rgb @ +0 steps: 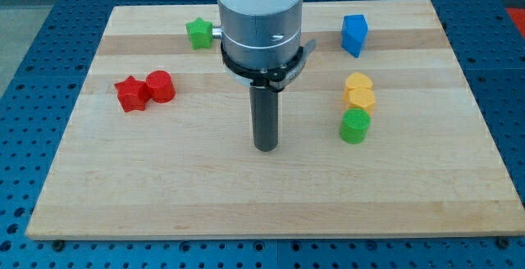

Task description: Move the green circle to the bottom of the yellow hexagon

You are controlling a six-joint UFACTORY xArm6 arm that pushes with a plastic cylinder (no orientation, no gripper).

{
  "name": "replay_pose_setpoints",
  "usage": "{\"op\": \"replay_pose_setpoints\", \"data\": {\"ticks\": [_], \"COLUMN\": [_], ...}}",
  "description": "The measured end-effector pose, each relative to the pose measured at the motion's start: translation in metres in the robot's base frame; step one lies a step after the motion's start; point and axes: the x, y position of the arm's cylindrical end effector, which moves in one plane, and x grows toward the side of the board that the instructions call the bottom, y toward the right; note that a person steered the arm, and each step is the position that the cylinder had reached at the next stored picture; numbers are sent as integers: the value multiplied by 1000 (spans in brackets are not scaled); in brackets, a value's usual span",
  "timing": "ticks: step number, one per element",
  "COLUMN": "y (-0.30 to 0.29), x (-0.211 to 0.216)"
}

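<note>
The green circle [354, 127] stands right of the board's middle, touching the lower edge of a yellow hexagon [361, 99]. A second yellow block [358, 82] sits just above the hexagon, touching it. My tip [265, 148] rests on the board near the middle, about a hundred pixels to the left of the green circle and a little lower, touching no block.
A green star [198, 33] lies at the top, left of the arm. A blue block [354, 34] stands at the top right. A red star [130, 94] and a red cylinder [160, 86] touch each other at the left. The wooden board [164, 187] lies on a blue perforated table.
</note>
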Motion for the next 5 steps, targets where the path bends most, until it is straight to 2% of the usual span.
{"op": "replay_pose_setpoints", "data": {"ticks": [2, 5], "y": [0, 73], "x": [1, -1]}}
